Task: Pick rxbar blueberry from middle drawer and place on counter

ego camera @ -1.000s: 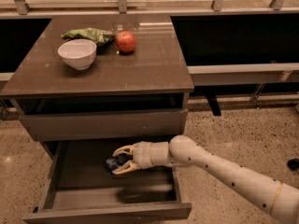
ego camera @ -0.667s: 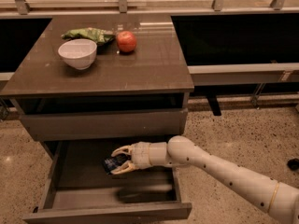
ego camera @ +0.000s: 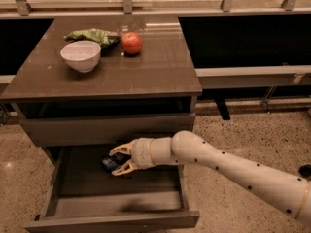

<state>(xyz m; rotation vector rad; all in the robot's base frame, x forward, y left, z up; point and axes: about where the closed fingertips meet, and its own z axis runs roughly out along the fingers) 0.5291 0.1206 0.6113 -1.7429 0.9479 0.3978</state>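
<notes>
The middle drawer point(ego camera: 116, 221) is pulled open below the counter point(ego camera: 146, 74). The rxbar blueberry point(ego camera: 113, 162), a small dark blue-black bar, sits between the fingers of my gripper point(ego camera: 116, 159), just over the drawer's dark inside near its back. My white arm reaches in from the right. The fingers point(ego camera: 125, 168) close around the bar from above and below.
On the counter stand a white bowl point(ego camera: 81, 55), a red apple point(ego camera: 131, 43) and a green wrinkly snack bag point(ego camera: 92, 35). A closed front panel point(ego camera: 107, 128) sits above the open drawer. Speckled floor lies to the right.
The gripper with the bar has shifted slightly left and a little up inside the drawer. Nothing on the counter moved.
</notes>
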